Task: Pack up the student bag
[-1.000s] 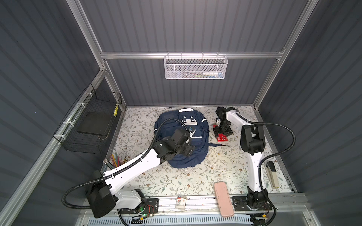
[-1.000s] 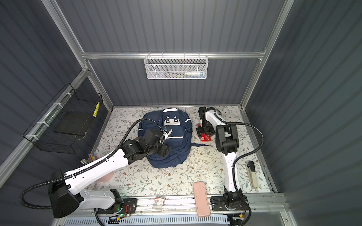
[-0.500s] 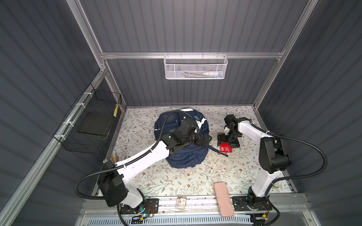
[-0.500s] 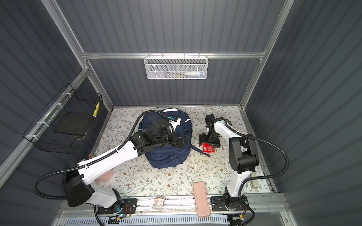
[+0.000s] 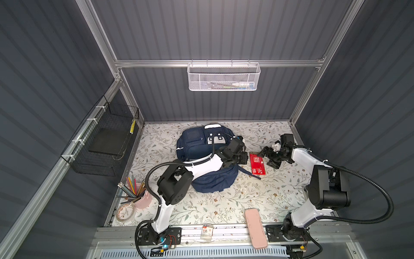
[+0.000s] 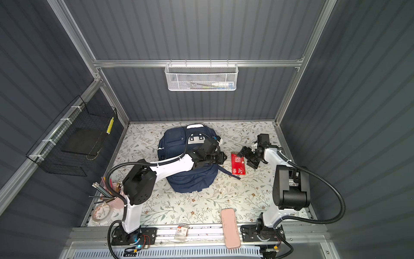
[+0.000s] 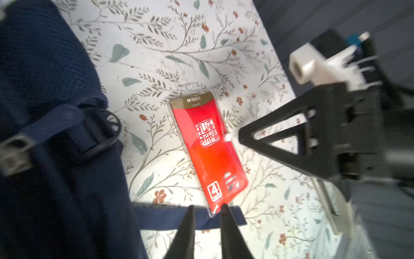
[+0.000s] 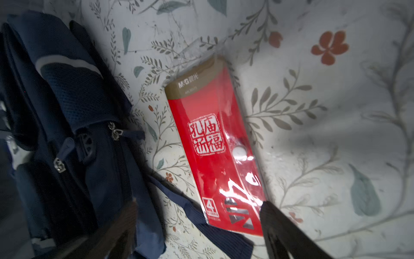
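The student bag (image 5: 197, 145) (image 6: 177, 143), a navy backpack, lies on the floral table in both top views, with my left arm stretched across it. My left gripper (image 5: 245, 158) (image 6: 223, 158) (image 7: 207, 207) hovers off the bag's right edge; its jaws stand a narrow gap apart with nothing held. A red stationery packet (image 5: 257, 166) (image 7: 208, 139) (image 8: 215, 145) lies flat just right of the bag, one corner resting on a loose navy strap (image 7: 170, 216). My right gripper (image 5: 267, 159) (image 6: 247, 158) (image 8: 199, 203) is wide open at the packet's right side.
A pink cup of pencils (image 5: 139, 197) and a tape roll (image 5: 125, 212) sit front left. A pink case (image 5: 255, 227) and a small box (image 5: 207, 232) lie on the front rail. A white mesh basket (image 5: 224, 77) hangs on the back wall, a black wire basket (image 5: 103, 143) on the left wall.
My left gripper has swung right across the bag to its right edge and its jaws have narrowed. My right gripper has drawn back rightwards, leaving the red packet flat beside the bag.
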Tool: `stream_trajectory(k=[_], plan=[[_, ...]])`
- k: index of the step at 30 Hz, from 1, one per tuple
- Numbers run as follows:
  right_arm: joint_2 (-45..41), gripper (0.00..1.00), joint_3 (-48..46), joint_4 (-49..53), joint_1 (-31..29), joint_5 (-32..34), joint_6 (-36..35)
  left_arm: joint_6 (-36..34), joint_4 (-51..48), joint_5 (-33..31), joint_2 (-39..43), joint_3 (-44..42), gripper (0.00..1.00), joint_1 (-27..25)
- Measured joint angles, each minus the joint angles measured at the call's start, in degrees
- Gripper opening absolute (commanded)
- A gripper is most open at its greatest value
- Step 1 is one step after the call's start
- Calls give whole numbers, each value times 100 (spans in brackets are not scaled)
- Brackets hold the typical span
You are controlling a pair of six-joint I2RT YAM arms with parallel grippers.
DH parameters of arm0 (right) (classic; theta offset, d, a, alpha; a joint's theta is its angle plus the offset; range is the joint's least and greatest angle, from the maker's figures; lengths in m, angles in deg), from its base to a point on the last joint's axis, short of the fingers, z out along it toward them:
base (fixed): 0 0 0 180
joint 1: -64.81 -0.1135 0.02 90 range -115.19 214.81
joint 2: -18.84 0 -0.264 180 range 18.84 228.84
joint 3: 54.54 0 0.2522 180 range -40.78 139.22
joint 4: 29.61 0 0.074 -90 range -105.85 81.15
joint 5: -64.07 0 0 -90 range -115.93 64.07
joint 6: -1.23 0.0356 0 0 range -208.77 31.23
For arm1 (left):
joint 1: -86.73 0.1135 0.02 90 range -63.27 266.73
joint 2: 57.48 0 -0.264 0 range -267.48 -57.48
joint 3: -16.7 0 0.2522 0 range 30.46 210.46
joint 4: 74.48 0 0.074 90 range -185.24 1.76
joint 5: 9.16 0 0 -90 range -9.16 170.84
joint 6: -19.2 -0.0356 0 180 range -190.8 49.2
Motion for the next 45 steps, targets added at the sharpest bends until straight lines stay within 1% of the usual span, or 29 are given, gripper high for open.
stream_trajectory(k=[2,4,5,9,11,19,22,30,34,36,38,45], plan=[[177,80,2,-166,133,-94,17,-125,-146,-55,-490,492,19,-63],[369,79,72,-144,219,-55,-9,-181,-256,-87,-868,866,10,-133],[452,78,105,-125,236,-15,-42,-219,-315,-96,-1047,1036,9,-166],[603,78,136,2,232,144,-136,-232,-560,-181,-1582,1510,5,-225],[669,75,133,11,229,136,-138,-245,-702,-286,-1733,1609,0,-251],[752,69,39,-201,227,-33,-111,-343,-846,-728,-1801,1681,0,-258],[765,67,31,-203,205,-136,-129,-343,-796,-737,-1814,1681,0,-258],[1051,66,326,-42,120,-479,-313,-339,-678,-708,-1906,1751,0,-258],[1121,64,223,-446,168,-872,-229,-264,-483,-649,-1917,1692,0,-186],[1119,62,153,-605,175,-935,-199,-227,-345,-643,-1915,1622,0,-157],[1113,60,9,-935,210,-1095,-92,-197,-262,-649,-1915,1591,0,-142],[1060,56,-516,-1766,254,-1746,166,-101,131,-564,-1899,1443,0,-111]])
